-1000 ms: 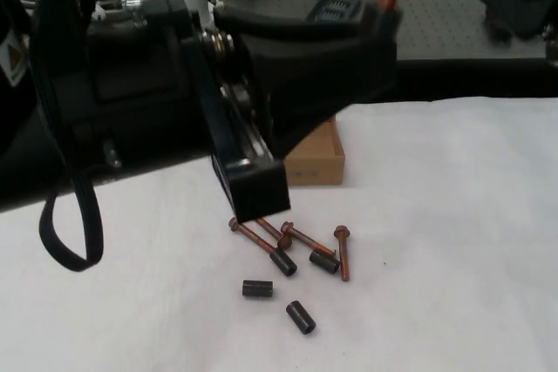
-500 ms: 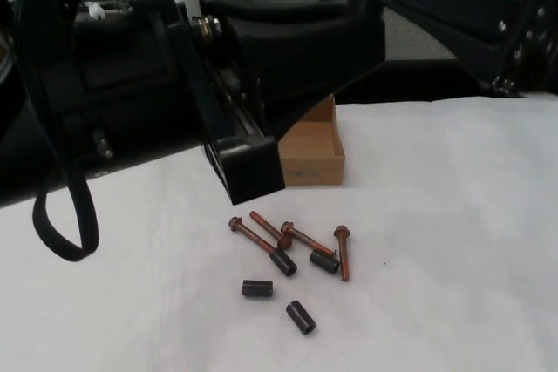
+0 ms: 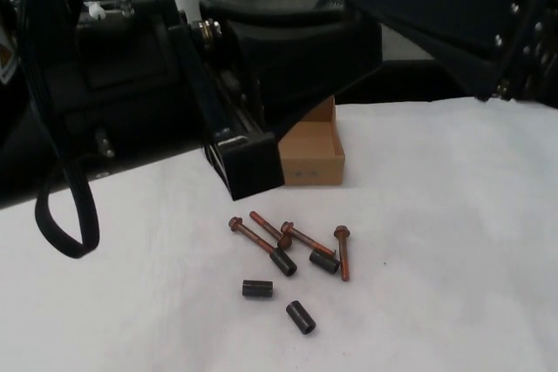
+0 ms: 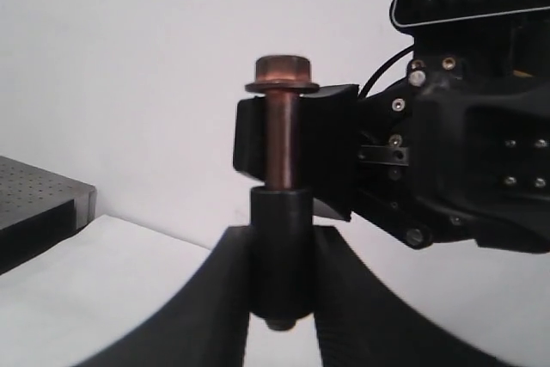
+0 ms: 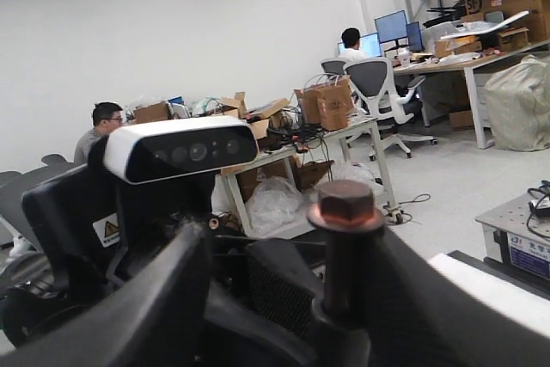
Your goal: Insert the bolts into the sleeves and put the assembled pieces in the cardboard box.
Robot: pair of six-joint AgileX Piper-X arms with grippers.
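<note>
Held bolt: it is copper-brown (image 4: pixel 279 139), long and thin, with a six-sided head and a flat ring under the head. It stands straight up in the air in front of a white wall.
Held sleeve: it is a short black tube (image 4: pixel 279 255), and it stands upright too. The bolt goes down into its top. A small brown tip peeks out at its bottom.
My left jaws: they are closed tight on the sleeve, one curved black finger (image 4: pixel 202 307) on each side.
My right jaws: they are open around the bolt's stem, just under the head and just above the sleeve.
Loose bolts: four more (image 3: pixel 305 238) lie close together on the table.
Loose sleeves: four black ones (image 3: pixel 257 288) lie with them. Two lie apart, nearer the camera. Two sit at the ends of bolts, and I cannot tell if those bolts are inside them.
Cardboard box: it is brown (image 3: pixel 314 161) and sits on the table behind the loose bolts. A black arm hides part of it.
Table: it is covered in white cloth (image 3: pixel 453 241).
</note>
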